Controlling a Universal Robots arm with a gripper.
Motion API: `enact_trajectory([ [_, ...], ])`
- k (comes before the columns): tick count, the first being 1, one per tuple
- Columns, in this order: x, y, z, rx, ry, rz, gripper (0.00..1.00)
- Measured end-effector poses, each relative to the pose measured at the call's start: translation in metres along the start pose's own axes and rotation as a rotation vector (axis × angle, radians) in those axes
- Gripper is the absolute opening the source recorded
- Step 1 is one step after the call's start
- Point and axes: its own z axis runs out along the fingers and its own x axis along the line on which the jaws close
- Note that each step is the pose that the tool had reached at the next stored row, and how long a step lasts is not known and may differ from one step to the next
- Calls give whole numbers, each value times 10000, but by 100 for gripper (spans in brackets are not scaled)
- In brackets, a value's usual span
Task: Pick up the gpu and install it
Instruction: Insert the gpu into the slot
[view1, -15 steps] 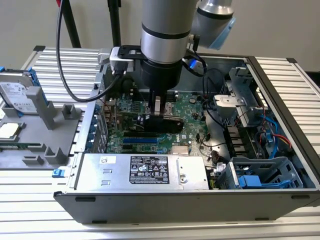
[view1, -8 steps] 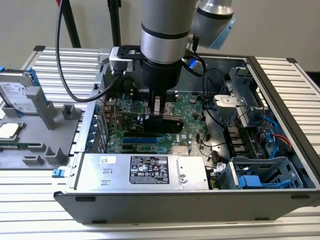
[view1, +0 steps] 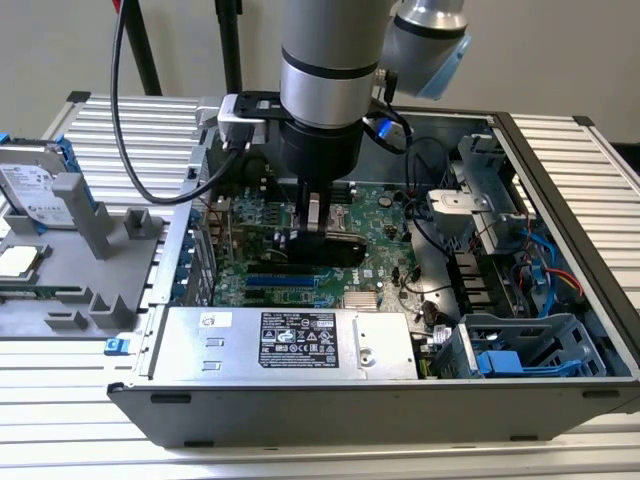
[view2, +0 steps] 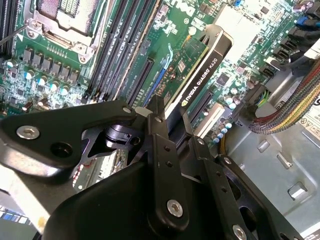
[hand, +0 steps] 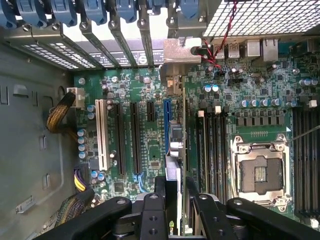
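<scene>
GPU (view2: 200, 75): held edge-on between the closed fingers (view2: 160, 150) of the gripper (view1: 315, 235), inside the open case (view1: 560, 180), standing upright over the motherboard (view1: 380, 215) beside the blue slot (hand: 166, 125); whether its edge is seated in a slot cannot be told. In the first wrist view the card (hand: 175, 150) runs toward the rear brackets (hand: 120, 35). CPU socket (hand: 260, 172): bare, near the card. Power supply (view1: 290, 345): along the case's near side. Hard drive (view1: 35, 190): outside the case on a grey fixture (view1: 90, 290), at the exterior view's left.
</scene>
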Motion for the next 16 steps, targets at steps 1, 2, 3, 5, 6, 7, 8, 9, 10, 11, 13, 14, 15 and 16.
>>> enact_trajectory([
  [1,0,1,5,0,0,0,0],
  [2,0,3,10,-1,2,0,0],
  [3,0,8,17,-1,2,2,0],
  [5,3,25,29,-2,4,0,0],
  [6,5,37,33,-3,4,0,0],
  [7,7,46,38,-1,3,0,0],
  [8,12,53,42,-2,3,0,0],
  [9,18,57,46,-1,3,0,0],
  [10,27,61,50,-1,2,-1,0],
  [11,35,65,53,-1,3,-1,0],
  [13,53,76,58,-1,2,0,0],
  [14,62,83,61,-2,3,1,0],
  [15,70,91,64,-1,3,0,0],
  [16,76,99,69,-1,3,0,0],
])
